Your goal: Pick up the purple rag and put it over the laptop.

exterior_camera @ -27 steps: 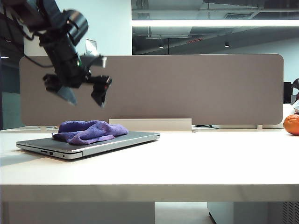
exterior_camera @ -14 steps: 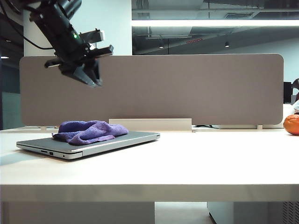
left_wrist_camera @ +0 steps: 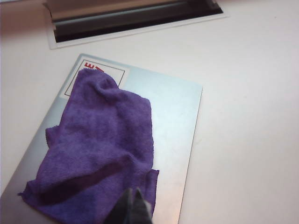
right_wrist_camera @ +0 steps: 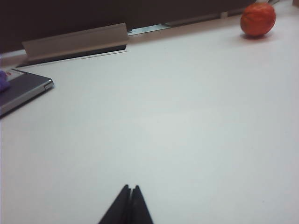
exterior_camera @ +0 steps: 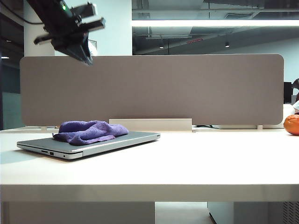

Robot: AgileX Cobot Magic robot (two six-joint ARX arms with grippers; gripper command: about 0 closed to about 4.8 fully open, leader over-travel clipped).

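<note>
Rag draped on the laptop; clear away cleanly.
Purple rag (left_wrist_camera: 96, 154) covers part of the laptop (left_wrist_camera: 175, 121); left claw (exterior_camera: 84, 55) pinched empty, high above; right claw (right_wrist_camera: 126, 205) pinched empty, low over the surface (right_wrist_camera: 187, 130).

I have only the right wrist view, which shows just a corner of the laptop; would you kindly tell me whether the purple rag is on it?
Observer: Yes, the purple rag lies rumpled on the laptop, covering much of the lid.
Operator: Thank you. My right claw is shut above the table; where is the left claw?
Observer: High above the laptop, shut and empty.
Operator: Is anything else on the lid?
Observer: A red-printed sticker at one corner, partly under the rag.
</note>
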